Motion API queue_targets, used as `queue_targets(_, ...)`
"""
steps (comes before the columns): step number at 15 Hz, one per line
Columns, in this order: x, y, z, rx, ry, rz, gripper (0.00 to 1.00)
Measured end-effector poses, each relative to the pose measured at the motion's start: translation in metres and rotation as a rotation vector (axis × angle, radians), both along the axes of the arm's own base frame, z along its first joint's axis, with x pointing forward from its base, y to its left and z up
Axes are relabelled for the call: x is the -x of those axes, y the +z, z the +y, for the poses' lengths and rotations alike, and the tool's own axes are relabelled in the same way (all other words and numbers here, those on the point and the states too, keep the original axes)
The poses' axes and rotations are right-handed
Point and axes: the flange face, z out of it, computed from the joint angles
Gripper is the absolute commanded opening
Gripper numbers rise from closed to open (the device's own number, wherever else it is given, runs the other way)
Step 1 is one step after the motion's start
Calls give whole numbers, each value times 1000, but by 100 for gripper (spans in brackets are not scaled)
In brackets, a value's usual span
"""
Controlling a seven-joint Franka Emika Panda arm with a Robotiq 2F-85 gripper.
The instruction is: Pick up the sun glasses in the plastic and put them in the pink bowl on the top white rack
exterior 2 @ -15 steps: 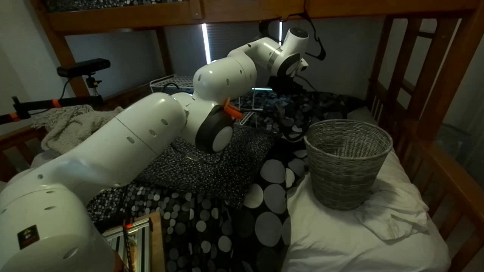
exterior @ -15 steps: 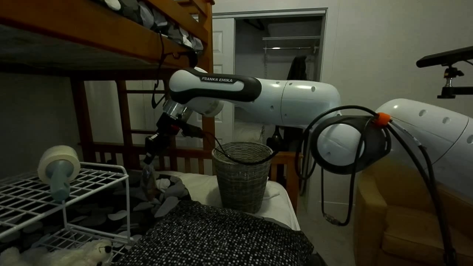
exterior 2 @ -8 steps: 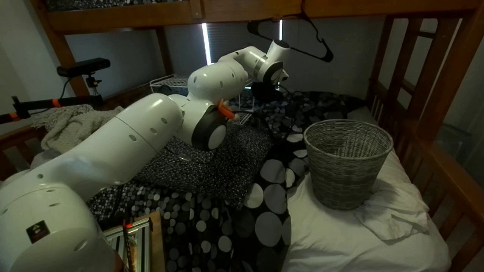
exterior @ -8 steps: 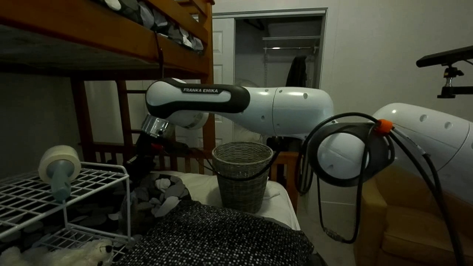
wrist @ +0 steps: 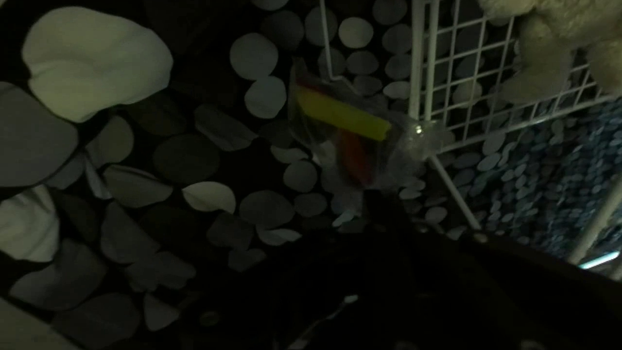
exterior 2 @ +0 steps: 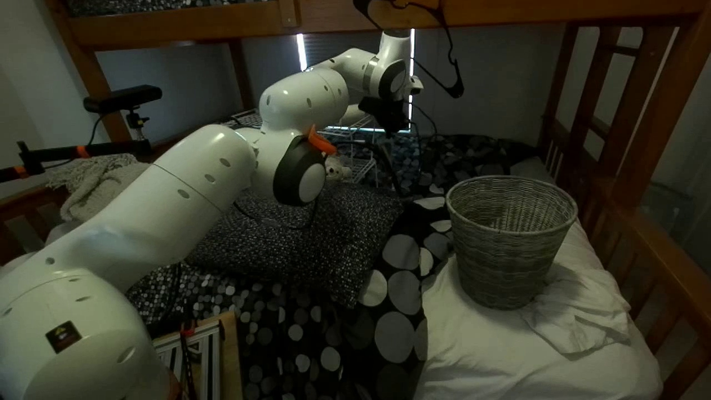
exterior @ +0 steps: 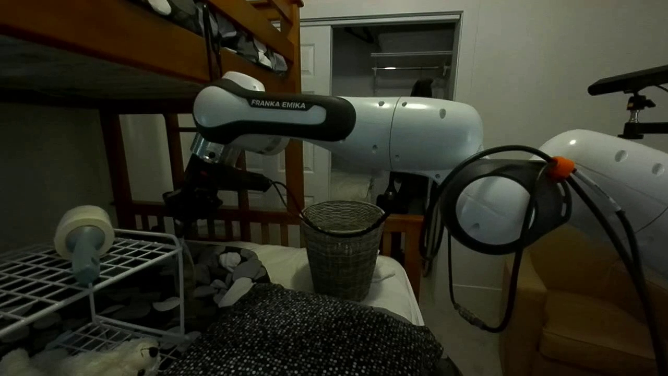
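– State of the pincer?
– Pinching a clear plastic packet, yellow and orange-red inside; contents otherwise indistinct.
– Beyond?
– White wire rack, the packet hanging beside it, contact unclear; plush toy on its lower shelf.

Clear air is showing above the white wire-grid rack, but a cream, teal-handled roll is blocking part of its top, and a brown wooden bunk rail is looming higher up.
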Motion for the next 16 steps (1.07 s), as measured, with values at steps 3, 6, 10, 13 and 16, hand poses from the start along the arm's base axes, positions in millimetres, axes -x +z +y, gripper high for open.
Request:
queue_targets(3, 2, 22, -3, 3, -52, -26, 1)
queue_targets(6, 1, 15, -3, 9, -50, -18, 0)
queue_targets(10, -11, 9, -20, 22, -203, 12, 0)
queue_targets(13, -22, 2, -47, 59, -259, 68, 0)
queue_targets(16, -23, 1, -56, 114, -152, 52, 0)
